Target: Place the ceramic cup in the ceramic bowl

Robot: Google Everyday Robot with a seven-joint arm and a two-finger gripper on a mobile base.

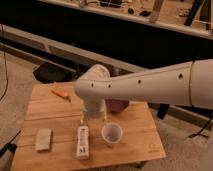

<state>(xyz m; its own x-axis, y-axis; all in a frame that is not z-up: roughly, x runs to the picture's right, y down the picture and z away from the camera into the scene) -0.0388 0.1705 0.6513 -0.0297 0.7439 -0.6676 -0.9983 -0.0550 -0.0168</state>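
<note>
Ceramic cup (111,134) upright on the bench (139,137), the tool (93,119) empty behind it.

Nearest, the cup stands at the bench's front middle, mouth straight up, apart from everything. Just to its left a white bottle (82,141) lies flat, its long axis running near to far; a pale block (43,139) sits further left. Behind the cup the tool hangs pointing down, its fingers (105,117) apart on nothing. Beyond, the ceramic bowl (119,105) sits open side up, half hidden by the arm (150,87). An orange object (61,93) lies far left.
</note>
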